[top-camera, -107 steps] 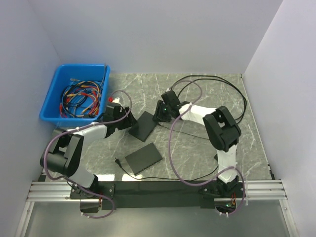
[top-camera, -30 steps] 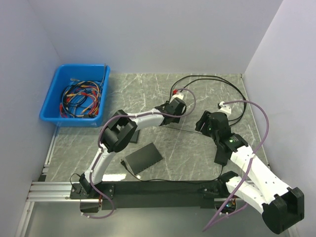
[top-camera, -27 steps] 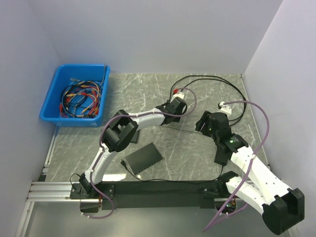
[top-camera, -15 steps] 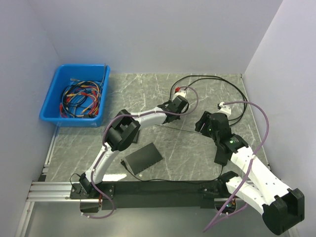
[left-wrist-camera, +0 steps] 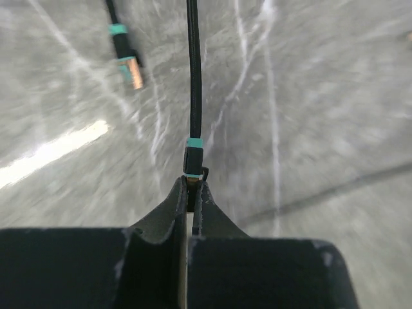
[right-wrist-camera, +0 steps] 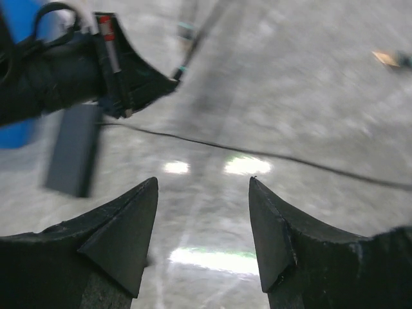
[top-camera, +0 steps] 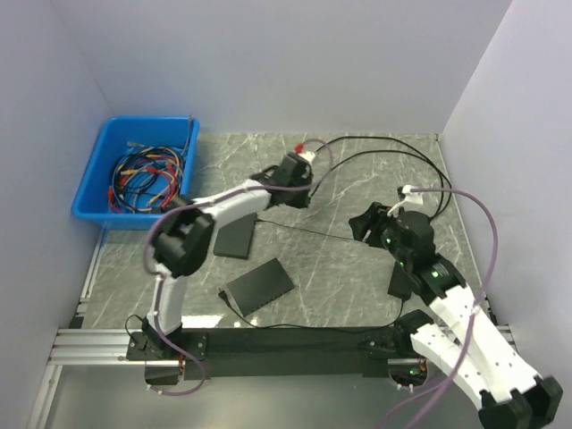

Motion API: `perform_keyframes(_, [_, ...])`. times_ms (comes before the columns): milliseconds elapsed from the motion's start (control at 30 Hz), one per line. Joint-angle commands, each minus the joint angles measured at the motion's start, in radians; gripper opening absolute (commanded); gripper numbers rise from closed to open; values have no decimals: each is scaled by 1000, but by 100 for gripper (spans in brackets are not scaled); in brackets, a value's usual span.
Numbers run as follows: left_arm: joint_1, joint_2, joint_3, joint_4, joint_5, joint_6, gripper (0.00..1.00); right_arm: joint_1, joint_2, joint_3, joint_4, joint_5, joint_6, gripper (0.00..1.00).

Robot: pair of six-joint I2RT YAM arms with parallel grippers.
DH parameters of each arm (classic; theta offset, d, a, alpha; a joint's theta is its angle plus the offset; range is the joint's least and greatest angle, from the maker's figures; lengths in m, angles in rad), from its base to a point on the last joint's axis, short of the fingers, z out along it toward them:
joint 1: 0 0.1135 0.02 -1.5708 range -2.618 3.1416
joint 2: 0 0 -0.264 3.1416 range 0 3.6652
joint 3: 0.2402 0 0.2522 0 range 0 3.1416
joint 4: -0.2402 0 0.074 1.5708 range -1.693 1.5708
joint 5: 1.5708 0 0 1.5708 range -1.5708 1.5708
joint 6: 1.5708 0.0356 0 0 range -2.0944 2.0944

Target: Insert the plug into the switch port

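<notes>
Ok, left gripper (left-wrist-camera: 191, 191): jaws pinched tight on the plug (left-wrist-camera: 193, 168), just behind its teal band. The cable (left-wrist-camera: 194, 77) runs straight out ahead of the fingertips.
Right side: right gripper (right-wrist-camera: 202, 225) has its jaws wide and holds nothing. It hovers over the table (top-camera: 357, 268), well apart from the left one.
Plug location: in the left jaws, over the far-middle of the table, near the far switch (top-camera: 234, 239) but not at it. The near switch (top-camera: 259, 286) lies closer to the arm bases.
Step in hand: judged as carry-to-port. The grip is made, insertion not yet done.
Doing it well: a firm pinch so the plug cannot twist. Line the plug axis up square to the port before any push, then push straight and gently. The right gripper is free to brace the switch body against sliding. Cable slack needs watching so it doesn't drag the plug off line.
Hidden: the plug tip is buried between the fingers, so its latch side cannot be told.
Ports: no port face shows on either switch, and which switch is the target cannot be told. The left arm covers part of the far switch.
Blur: both wrist views are smeared. A loose connector (left-wrist-camera: 127, 64) lies on the table, and what it belongs to is unclear.
</notes>
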Motion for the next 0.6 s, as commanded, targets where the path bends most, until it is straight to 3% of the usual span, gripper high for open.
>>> perform_keyframes(0, [30, -205, -35, -45, 221, 1, 0, 2, -91, 35, 117, -198, -70, 65])
perform_keyframes(133, [33, -360, -167, -92, 331, -19, 0, 36, -111, 36, 179, -338, -113, 66])
perform_keyframes(233, [41, -498, -256, -143, 404, -45, 0, 124, -111, 53, 196, -349, -154, 66])
perform_keyframes(333, [46, -636, -319, -230, 465, -63, 0, 269, -109, 94, 173, -287, -226, 66])
perform_keyframes(400, [49, -745, -348, -273, 484, -78, 0, 367, -109, 122, 163, -161, -268, 66])
perform_keyframes(567, [70, -978, -414, -405, 528, -143, 0, 709, -57, 185, 107, 12, -406, 66])
